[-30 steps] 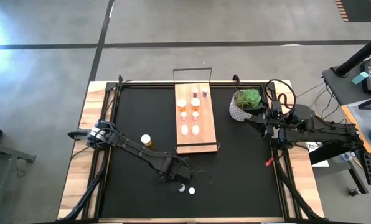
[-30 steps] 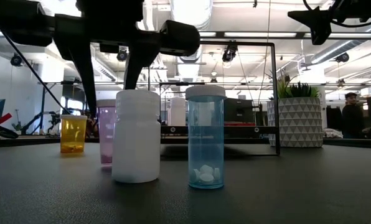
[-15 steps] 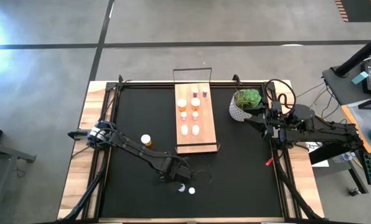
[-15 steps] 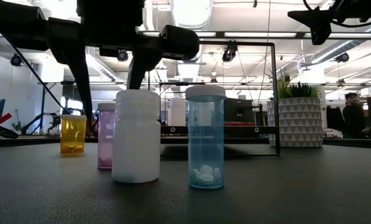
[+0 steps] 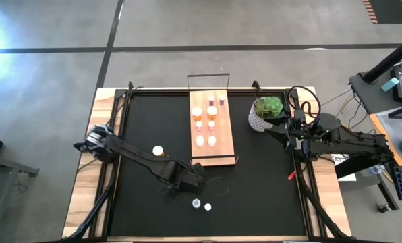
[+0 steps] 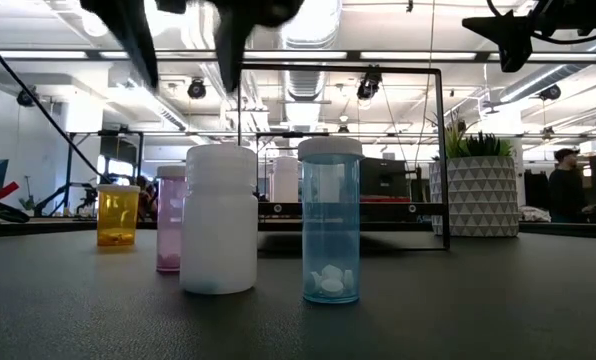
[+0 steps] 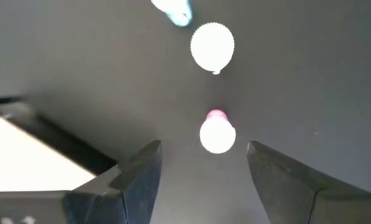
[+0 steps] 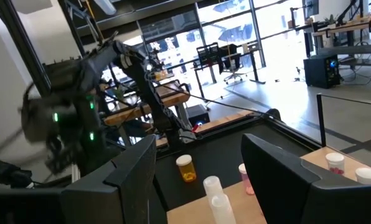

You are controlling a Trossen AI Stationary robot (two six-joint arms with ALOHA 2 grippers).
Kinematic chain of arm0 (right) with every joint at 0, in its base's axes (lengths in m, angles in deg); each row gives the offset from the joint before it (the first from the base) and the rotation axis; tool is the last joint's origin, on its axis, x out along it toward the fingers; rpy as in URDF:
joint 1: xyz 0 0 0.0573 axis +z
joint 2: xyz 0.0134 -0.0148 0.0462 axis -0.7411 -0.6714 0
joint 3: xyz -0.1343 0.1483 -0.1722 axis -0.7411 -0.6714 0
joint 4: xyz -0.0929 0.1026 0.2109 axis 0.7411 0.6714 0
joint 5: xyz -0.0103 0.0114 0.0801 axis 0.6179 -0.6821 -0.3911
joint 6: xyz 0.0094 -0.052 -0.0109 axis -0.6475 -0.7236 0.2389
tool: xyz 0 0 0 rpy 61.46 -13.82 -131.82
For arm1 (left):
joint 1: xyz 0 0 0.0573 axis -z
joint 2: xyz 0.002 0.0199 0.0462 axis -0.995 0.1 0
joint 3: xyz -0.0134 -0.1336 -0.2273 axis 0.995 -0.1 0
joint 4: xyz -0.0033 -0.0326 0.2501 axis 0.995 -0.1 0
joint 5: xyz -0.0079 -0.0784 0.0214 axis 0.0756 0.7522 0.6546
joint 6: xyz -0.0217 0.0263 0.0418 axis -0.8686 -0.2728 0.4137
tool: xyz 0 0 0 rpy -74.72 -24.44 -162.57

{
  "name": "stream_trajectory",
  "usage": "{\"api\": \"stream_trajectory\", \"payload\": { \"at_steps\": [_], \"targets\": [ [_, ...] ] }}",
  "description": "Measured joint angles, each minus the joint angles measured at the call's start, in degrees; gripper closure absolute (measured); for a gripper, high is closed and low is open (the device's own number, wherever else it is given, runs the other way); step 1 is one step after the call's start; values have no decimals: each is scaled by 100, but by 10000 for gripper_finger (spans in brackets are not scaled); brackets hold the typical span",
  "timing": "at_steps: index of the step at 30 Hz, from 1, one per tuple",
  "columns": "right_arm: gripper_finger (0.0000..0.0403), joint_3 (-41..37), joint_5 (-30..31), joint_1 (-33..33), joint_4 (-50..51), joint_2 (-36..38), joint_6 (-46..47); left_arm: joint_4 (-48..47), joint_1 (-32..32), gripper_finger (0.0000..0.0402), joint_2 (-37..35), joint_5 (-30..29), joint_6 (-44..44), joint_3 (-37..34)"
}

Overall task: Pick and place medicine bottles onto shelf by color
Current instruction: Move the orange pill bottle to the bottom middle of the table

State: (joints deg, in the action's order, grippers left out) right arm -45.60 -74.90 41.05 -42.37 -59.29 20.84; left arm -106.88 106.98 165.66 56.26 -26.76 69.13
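My left gripper (image 7: 204,149) hangs open above a pink medicine bottle (image 7: 217,134), a finger on either side and well clear of its cap. That bottle (image 6: 168,220) stands upright on the black mat beside a white one (image 6: 218,220) and a pale blue one (image 6: 330,225). An orange bottle (image 5: 158,152) stands alone farther left. The light-wood shelf (image 5: 222,148) lies at the far middle of the table and carries several bottles in orange, pink and white pairs. My right gripper (image 8: 198,180) waits open at the table's right edge.
A green plant in a white pot (image 5: 267,111) stands right of the shelf, just in front of my right arm. The shelf's thin dark wire frame (image 6: 438,150) rises at its ends. A person (image 6: 566,185) is in the room beyond the table.
My left gripper has opened, let go of the pink bottle and risen straight up off it. The bottle stays upright on the mat where it was set.
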Motion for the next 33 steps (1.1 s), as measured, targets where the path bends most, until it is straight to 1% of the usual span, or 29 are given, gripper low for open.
{"api": "stream_trajectory", "payload": {
  "at_steps": [4, 7, 10, 12, 16, 18, 19, 23, 24, 28, 31, 33],
  "targets": [
    [177, 1, 2, -1, -1, 0, 0, -399, 2, 180, -551, -88, -579, 0],
    [177, 0, 0, 1, 0, 0, 1, -821, -6, 179, -985, -345, -1060, -72],
    [177, 1, 0, -1, 1, 0, 0, -1171, -23, 179, -1485, -567, -1609, -326],
    [177, -1, -1, -1, 1, 0, 0, -1143, -28, 179, -1911, -627, -2010, -711],
    [177, 1, -1, -1, 1, 0, 0, -683, -23, 179, -2877, -662, -2609, -1841],
    [177, 1, -1, -1, 1, 0, 0, -357, -25, 179, -3351, -813, -2849, -2484],
    [177, 1, -1, -1, 1, 0, 0, -218, -27, 179, -3573, -966, -2978, -2793],
    [177, 1, -1, -1, 1, 0, 0, 446, -67, 179, -4266, -1904, -3712, -3896],
    [177, 1, -1, -1, 1, 0, 0, 600, -94, 179, -4385, -2026, -3893, -4140],
    [177, 1, 0, -1, 1, 0, 0, 1329, -219, 179, -4719, -2082, -4798, -4850],
    [177, -2, -1, -1, -1, 0, 0, 1677, -339, 179, -4864, -2159, -5281, -5153],
    [177, 0, -1, -1, 1, 0, 0, 1824, -410, 179, -4914, -2366, -5557, -5292]
  ]
}}
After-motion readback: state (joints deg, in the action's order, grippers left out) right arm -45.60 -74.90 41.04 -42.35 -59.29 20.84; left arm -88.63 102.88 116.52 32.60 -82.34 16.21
